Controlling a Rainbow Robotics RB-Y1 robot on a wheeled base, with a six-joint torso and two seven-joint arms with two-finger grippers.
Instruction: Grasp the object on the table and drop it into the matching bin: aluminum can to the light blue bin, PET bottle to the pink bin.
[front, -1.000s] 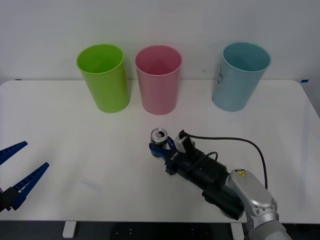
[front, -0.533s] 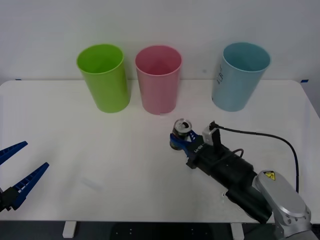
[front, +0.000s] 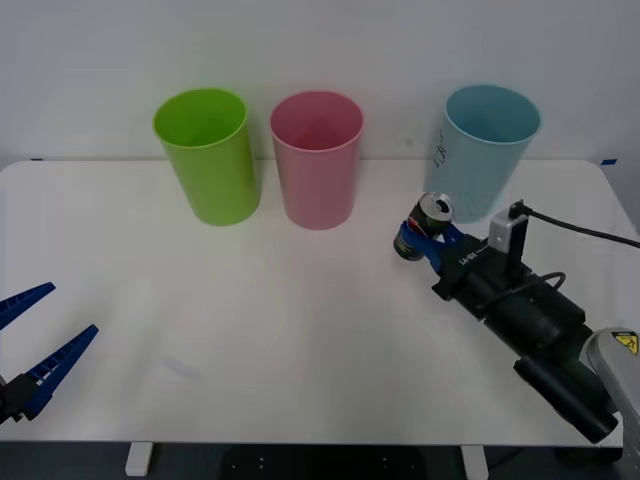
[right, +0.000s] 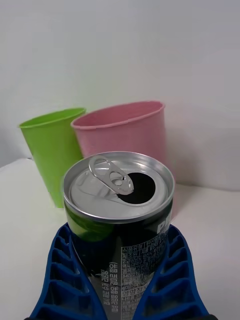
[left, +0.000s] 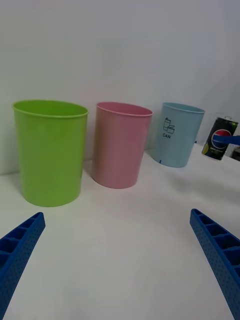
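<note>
Dark aluminum can (front: 420, 231), silver top opened, tilted, lifted beside light blue bin (front: 482, 150), pink bin (front: 318, 158) upright

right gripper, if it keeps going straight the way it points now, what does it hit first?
Probably the pink bin: it stands straight ahead of the right gripper, behind the held can. Depth is unclear, so it may pass the bin's side.

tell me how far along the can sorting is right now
Done: the right gripper is shut on the aluminum can and holds it lifted off the table, tilted, in front of the light blue bin. In hand: carrying it toward that bin, marked CAN. Left: get it over the rim and release it. The left gripper waits open at the table's near left edge.
</note>
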